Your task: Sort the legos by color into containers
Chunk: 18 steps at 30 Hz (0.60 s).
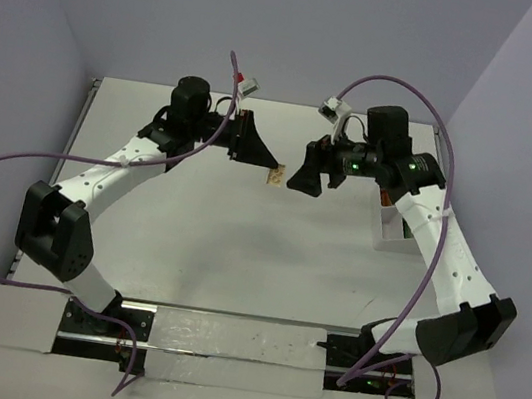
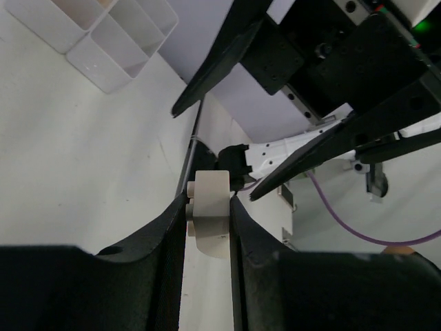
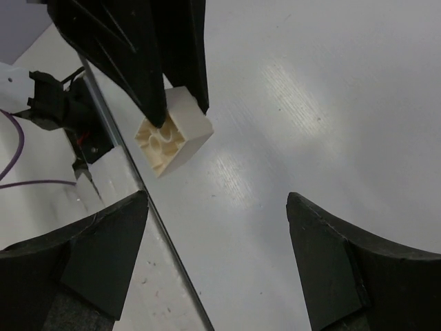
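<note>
My left gripper (image 1: pixel 270 163) is shut on a small white lego brick (image 1: pixel 276 175) and holds it above the middle of the table. In the left wrist view the brick (image 2: pixel 209 214) sits pinched between the two black fingers, studs to the left. My right gripper (image 1: pixel 306 186) is open and empty, just right of the brick and facing it. In the right wrist view the brick (image 3: pixel 172 131) hangs from the left gripper's fingers, above and left of my open right gripper (image 3: pixel 217 200). The white grid tray (image 1: pixel 389 237) stands at the right, partly hidden by the right arm. Orange-red legos show in it.
The tray's square compartments (image 2: pixel 103 34) show at the top left of the left wrist view. The grey table (image 1: pixel 238 246) runs to walls at the back and right. A metal rail (image 1: pixel 225 330) and the arm bases line the near edge.
</note>
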### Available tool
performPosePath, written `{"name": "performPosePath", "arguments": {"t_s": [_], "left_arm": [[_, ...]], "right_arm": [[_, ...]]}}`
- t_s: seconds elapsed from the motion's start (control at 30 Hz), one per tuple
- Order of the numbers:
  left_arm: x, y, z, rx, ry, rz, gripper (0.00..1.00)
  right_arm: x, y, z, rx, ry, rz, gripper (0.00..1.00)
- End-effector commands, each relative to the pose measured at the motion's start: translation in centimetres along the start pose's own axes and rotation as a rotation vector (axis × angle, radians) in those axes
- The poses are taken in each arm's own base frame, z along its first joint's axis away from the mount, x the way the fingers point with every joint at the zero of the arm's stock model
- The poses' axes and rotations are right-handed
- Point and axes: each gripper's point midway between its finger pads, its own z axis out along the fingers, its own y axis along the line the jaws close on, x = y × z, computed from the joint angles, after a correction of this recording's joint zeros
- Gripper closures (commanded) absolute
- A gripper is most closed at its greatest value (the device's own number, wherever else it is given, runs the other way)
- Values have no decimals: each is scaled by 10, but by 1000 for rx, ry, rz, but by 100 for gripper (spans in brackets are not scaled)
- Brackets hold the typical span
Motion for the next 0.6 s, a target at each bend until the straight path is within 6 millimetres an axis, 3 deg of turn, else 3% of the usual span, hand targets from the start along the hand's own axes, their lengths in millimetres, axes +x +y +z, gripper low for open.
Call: {"name": "performPosePath", "arguments": {"t_s": [0.0, 0.17, 0.33, 0.57], "left_arm": [[-15, -24, -9, 62, -51, 91, 100], [-34, 24, -14, -251, -155, -8, 100], [-44, 56, -19, -455, -233, -93, 100], [-52, 67, -21, -530, -283, -153, 100]], "right_arm": [[-33, 11, 0, -17, -62, -19, 12], [-37, 16, 4, -9, -81, 70, 10], [-39, 17, 20, 36, -88, 133, 9], [-41, 9, 51, 122, -78, 171, 9]]}}
